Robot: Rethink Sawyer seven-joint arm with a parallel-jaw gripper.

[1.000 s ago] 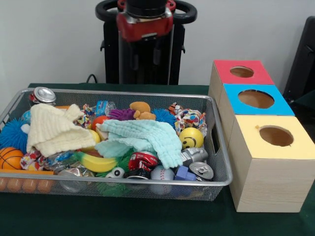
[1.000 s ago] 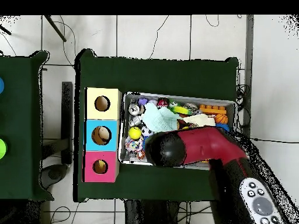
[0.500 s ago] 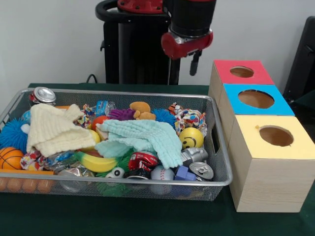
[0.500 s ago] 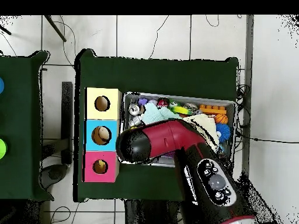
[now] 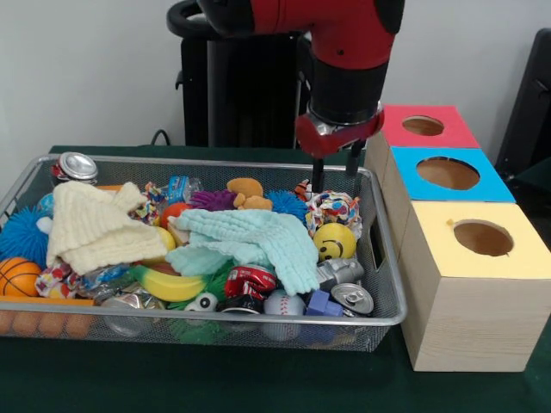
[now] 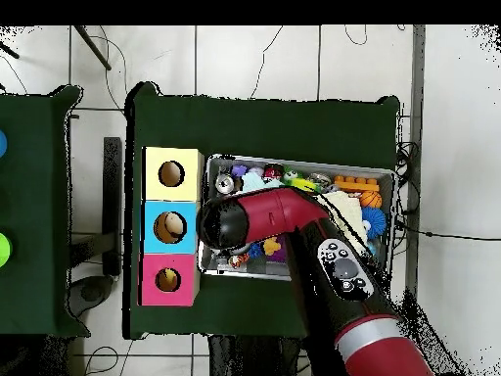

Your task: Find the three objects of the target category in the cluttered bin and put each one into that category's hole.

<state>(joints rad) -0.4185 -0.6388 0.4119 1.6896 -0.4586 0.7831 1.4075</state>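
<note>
My gripper (image 5: 334, 172) hangs open and empty over the far right corner of the wire bin (image 5: 389, 284), just above a crumpled, colourful dotted wrapper. The bin holds mixed clutter: a yellow smiley ball (image 5: 334, 241), a baseball (image 5: 282, 304), a basketball (image 5: 16, 275), crushed cans (image 5: 351, 298), a red can (image 5: 250, 280), a banana (image 5: 170, 285). A mint cloth (image 5: 254, 239) and a cream cloth (image 5: 89, 225) cover part of the pile. In the overhead view the arm's head (image 6: 227, 223) hides the gripper.
Three wooden boxes stand right of the bin, each with a round hole: the red box (image 5: 423, 126) farthest, then the blue box (image 5: 447, 173), and the yellow box (image 5: 482, 237) nearest. An upright silver can (image 5: 76, 166) sits at the bin's far left corner. Orange eggs (image 5: 39, 323) line its front left.
The arm has swung from above the bin's middle toward the boxes and come down, so the gripper now hangs low over the bin's far right corner. Nothing in the bin has moved.
</note>
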